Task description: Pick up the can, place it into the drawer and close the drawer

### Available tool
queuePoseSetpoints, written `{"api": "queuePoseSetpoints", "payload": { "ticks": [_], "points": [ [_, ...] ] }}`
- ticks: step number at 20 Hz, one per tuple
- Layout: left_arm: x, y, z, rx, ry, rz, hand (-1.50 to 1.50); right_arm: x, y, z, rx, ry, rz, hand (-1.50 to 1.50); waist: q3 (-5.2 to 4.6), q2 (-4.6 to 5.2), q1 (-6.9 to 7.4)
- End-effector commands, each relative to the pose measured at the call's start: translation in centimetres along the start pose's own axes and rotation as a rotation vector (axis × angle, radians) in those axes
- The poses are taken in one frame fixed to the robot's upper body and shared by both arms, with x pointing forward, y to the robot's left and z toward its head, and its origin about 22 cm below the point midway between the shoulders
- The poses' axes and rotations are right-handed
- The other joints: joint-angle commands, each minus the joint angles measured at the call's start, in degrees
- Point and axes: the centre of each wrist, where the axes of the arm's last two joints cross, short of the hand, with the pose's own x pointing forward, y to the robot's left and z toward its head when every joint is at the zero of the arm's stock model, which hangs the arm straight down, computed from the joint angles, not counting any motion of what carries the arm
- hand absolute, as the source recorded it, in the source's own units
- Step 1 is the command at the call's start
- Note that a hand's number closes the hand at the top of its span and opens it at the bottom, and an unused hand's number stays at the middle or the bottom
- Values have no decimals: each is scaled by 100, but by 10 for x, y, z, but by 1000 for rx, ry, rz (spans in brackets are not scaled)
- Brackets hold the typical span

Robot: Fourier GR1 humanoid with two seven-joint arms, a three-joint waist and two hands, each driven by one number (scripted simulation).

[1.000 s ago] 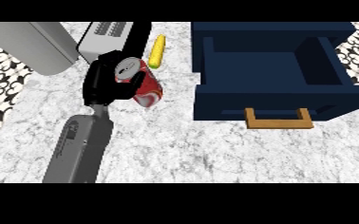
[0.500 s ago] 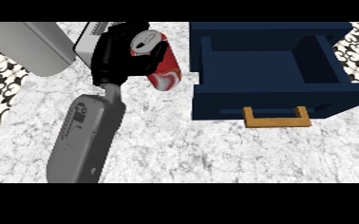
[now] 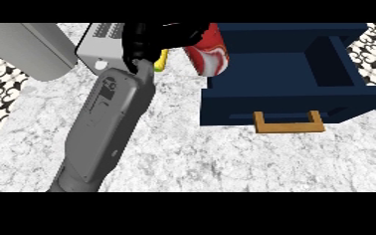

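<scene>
A red and white can [image 3: 209,54] hangs tilted above the counter, right at the left wall of the open navy drawer [image 3: 294,97]. My left hand [image 3: 158,37] is curled round the can's upper end and hides its top. The grey forearm runs down from the hand to the lower left. The drawer stands pulled out, its inside bare as far as I can see, and a wooden handle [image 3: 288,123] sits on its front. My right hand shows nowhere.
A light grey appliance [image 3: 103,47] stands behind my left hand, and a larger grey rounded object [image 3: 33,50] lies at the far left. A yellow item [image 3: 160,62] peeks out beside the wrist. The marble counter [image 3: 220,159] spreads out in front.
My left hand has lifted the can off the counter and carried it up and to the right, from beside the yellow item to the drawer's left wall.
</scene>
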Motion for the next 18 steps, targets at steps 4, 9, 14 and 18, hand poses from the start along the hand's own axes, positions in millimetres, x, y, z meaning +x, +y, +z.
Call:
{"api": "queuePoseSetpoints", "payload": {
  "ticks": [4,9,14,18],
  "points": [
    [23,-50,-22,14,-32,-33,150,-10,-2,3,19,11,-32,-150,3,13,-92],
    [15,-54,-27,-11,9,-23,150,9,2,-9,11,-15,-4,-150,-1,7,-33],
    [5,-65,-41,-7,8,-46,150,-9,-3,-13,20,-25,-7,-150,3,37,-114],
    [25,-90,-45,-9,13,-56,150,0,9,-7,9,5,-9,-150,2,36,-161]
  ]
}}
